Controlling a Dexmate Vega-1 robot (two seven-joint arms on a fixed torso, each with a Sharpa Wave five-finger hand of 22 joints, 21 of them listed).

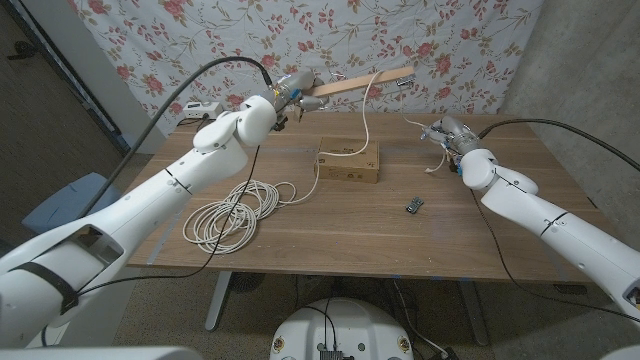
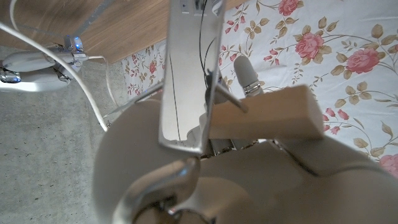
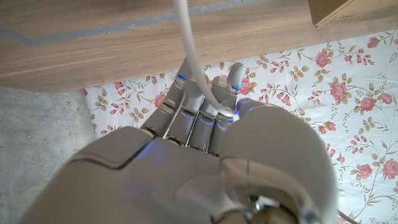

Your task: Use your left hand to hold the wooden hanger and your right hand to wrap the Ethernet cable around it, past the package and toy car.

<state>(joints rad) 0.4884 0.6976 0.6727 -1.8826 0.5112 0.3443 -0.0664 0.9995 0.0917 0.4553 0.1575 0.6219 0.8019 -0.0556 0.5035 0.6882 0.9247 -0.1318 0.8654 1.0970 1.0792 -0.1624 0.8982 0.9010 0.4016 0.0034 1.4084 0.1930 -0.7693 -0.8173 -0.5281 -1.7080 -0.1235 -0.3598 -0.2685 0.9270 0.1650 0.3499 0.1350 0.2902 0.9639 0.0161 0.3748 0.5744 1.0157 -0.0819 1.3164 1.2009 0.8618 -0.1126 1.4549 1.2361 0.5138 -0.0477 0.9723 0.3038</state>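
the wooden table (image 1: 420,235) is a broad rectangle of brown grain, and behind it hangs a pale cloth backdrop (image 1: 180,40) printed with pink roses. on the table's left part the white ethernet cable (image 1: 232,212) lies in a loose round coil; one smooth strand runs from it up over the package (image 1: 349,160), a flat cardboard box near the middle, and rises to the wooden hanger (image 1: 352,83). the hanger is a straight pale wood bar, held tilted in the air above the table's far edge by the left hand (image 1: 283,95), whose fingers grip its left end; the left wrist view shows the squared wood end (image 2: 267,115) against that hand. the right hand (image 1: 447,138) is raised over the table's right side with a cable strand (image 3: 196,59) pinched against its curled fingers (image 3: 193,106). the toy car (image 1: 415,204), small and dark, sits on the table to the right of the package.
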